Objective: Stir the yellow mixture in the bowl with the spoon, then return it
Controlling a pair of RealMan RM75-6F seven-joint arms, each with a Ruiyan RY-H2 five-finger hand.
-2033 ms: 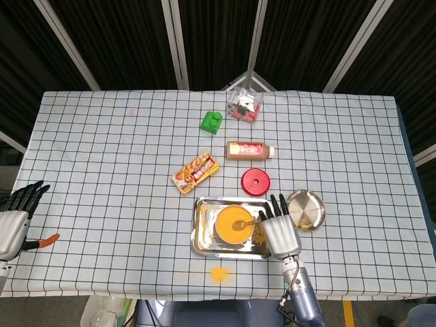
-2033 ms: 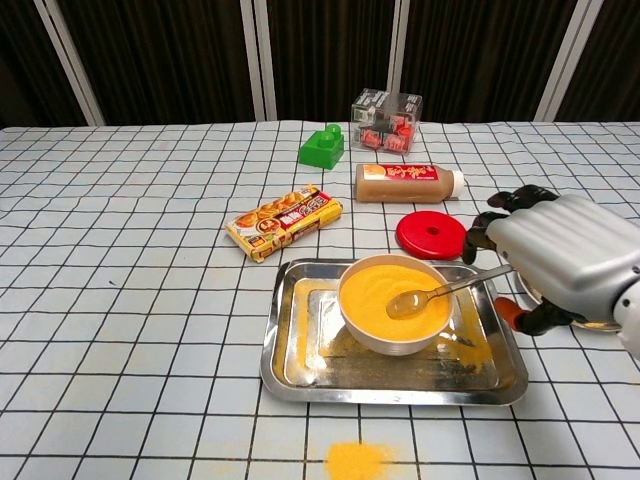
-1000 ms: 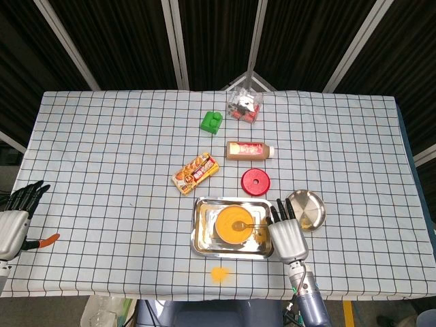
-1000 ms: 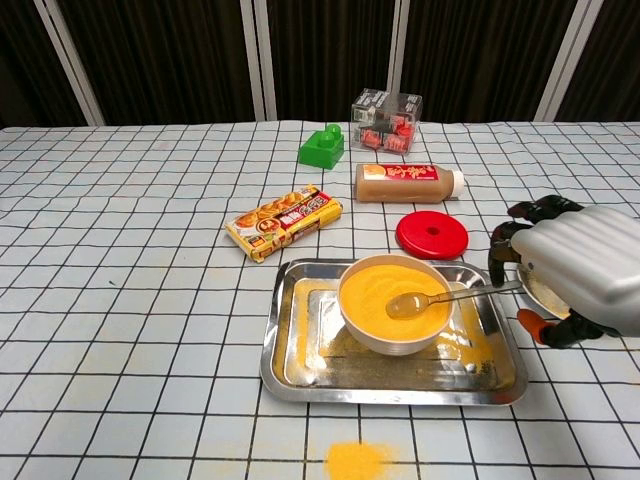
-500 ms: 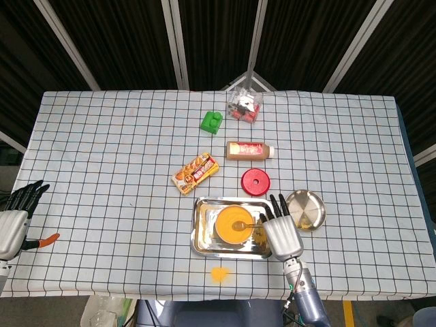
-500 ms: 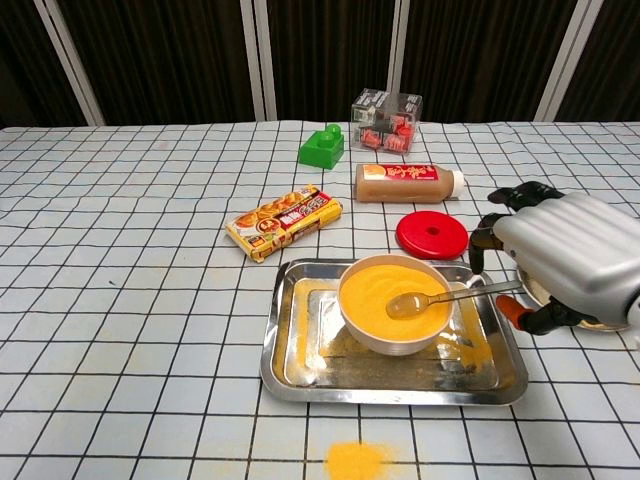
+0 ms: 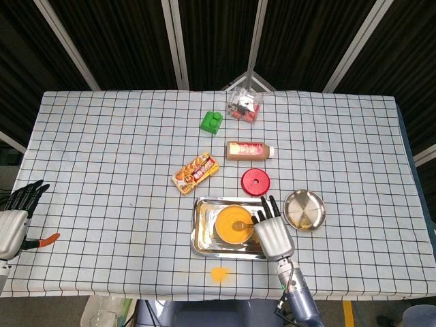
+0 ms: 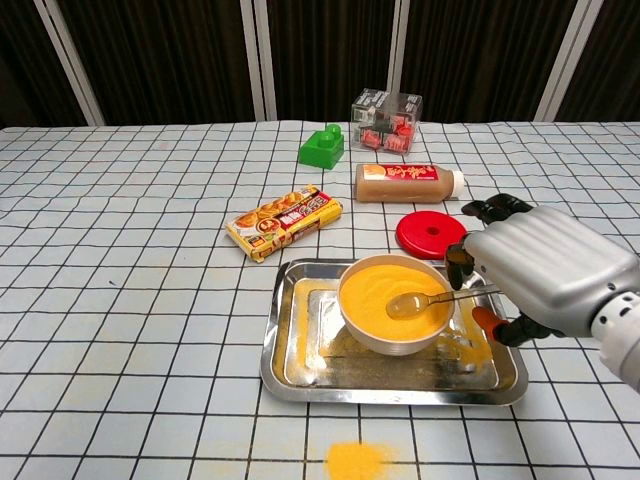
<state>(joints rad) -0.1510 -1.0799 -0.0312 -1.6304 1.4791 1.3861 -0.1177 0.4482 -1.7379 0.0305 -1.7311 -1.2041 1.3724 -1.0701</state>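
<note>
A white bowl (image 7: pixel 235 224) (image 8: pixel 392 300) of yellow mixture stands in a steel tray (image 7: pixel 198 228) (image 8: pixel 272 368). The spoon (image 8: pixel 420 298) lies in the mixture, its handle pointing right over the rim. My right hand (image 7: pixel 272 231) (image 8: pixel 540 270) hovers over the tray's right end, fingers curled above the handle's end and the orange-tipped thumb apart below it. No grip on the handle shows. My left hand (image 7: pixel 13 221) hangs above the table's left edge with fingers spread and nothing in it.
Behind the tray lie a red lid (image 7: pixel 255 181) (image 8: pixel 430 235), a brown bottle (image 7: pixel 248 150) (image 8: pixel 408 182), a snack packet (image 7: pixel 195 173) (image 8: pixel 284 221), a green block (image 7: pixel 211 121) and a clear box (image 7: pixel 244 105). A small steel dish (image 7: pixel 304 210) sits right of the tray. Yellow powder (image 8: pixel 357 459) is spilled in front.
My right hand drew back to the right, then came left again over the spoon's handle. The handle dropped lower early on; the spoon's bowl stayed in the mixture. The left hand is still.
</note>
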